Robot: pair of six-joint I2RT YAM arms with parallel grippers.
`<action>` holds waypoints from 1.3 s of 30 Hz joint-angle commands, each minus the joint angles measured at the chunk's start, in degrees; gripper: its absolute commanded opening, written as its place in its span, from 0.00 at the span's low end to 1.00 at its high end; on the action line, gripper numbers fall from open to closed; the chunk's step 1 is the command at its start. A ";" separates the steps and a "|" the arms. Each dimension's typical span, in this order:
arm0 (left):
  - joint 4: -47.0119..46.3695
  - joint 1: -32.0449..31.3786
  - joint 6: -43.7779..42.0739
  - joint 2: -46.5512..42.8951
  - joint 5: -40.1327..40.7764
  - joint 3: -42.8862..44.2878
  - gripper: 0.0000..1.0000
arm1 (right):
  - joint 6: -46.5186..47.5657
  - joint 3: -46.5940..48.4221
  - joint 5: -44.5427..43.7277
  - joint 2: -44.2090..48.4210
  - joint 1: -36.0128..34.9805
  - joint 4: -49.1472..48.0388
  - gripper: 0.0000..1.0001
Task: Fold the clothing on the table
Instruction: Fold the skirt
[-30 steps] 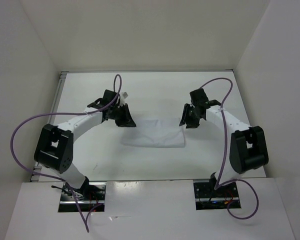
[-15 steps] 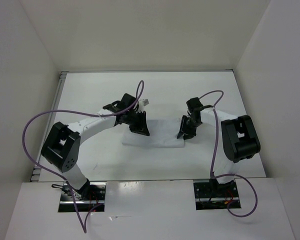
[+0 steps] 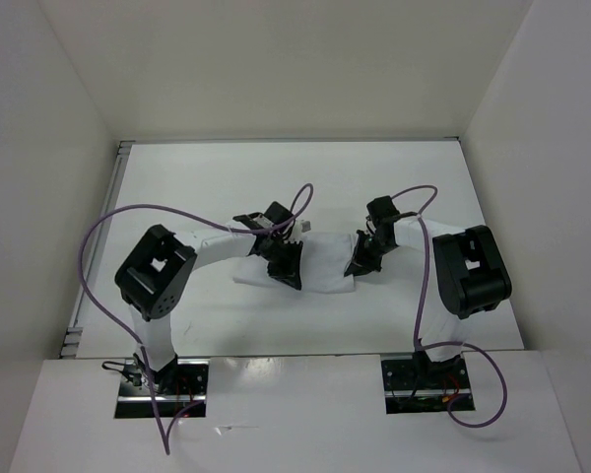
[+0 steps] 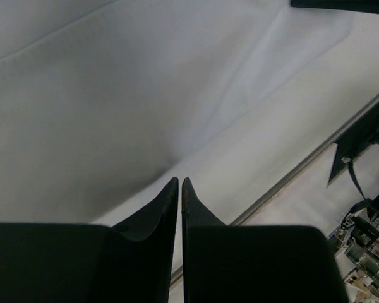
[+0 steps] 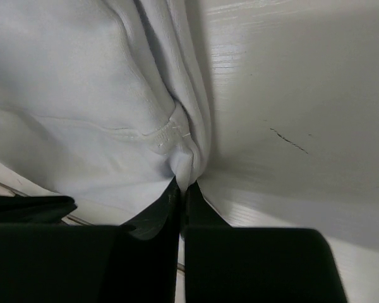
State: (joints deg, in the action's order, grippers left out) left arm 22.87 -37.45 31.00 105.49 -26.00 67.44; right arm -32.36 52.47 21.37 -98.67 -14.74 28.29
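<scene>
Top external shows the clothing point(image 3: 325, 274) lying left-to-right at the centre of the table point(image 3: 207, 187), left gripper point(image 3: 288, 268) shut and empty over the fabric near its middle, right gripper point(image 3: 359, 264) clamped on its bunched right edge

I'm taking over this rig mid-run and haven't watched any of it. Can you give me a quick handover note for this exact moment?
Left claw: shut, apparently empty, over the clothing near its middle.
Right claw: shut on a bunched hem at the garment's right end.
Where: the garment lies mid-table between the two claws, mostly flat, with some gathering at the right grip.
Done: only the right side is gripped; no finished fold is evident.
Left: probably open the left claw and grip the clothing with it too, lift both gripped edges together, carry them across to make the fold, lay it flat and release.
</scene>
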 commanded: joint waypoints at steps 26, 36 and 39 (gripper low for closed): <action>-1.08 -0.78 1.16 14.83 5.61 8.59 0.05 | -1.13 6.16 -3.10 14.03 -0.11 6.51 0.00; -0.56 -1.40 3.62 4.75 3.40 9.10 0.29 | -1.31 9.23 -0.79 16.06 -0.11 7.48 0.00; 3.48 0.79 2.92 -1.14 6.74 10.16 0.42 | -1.30 9.23 -0.80 16.06 -0.11 8.01 0.00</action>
State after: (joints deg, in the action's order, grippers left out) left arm 23.27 -38.41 34.57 112.71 -23.11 76.07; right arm -33.80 59.07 20.56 -85.41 -14.76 34.76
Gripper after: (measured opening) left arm 0.395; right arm 0.019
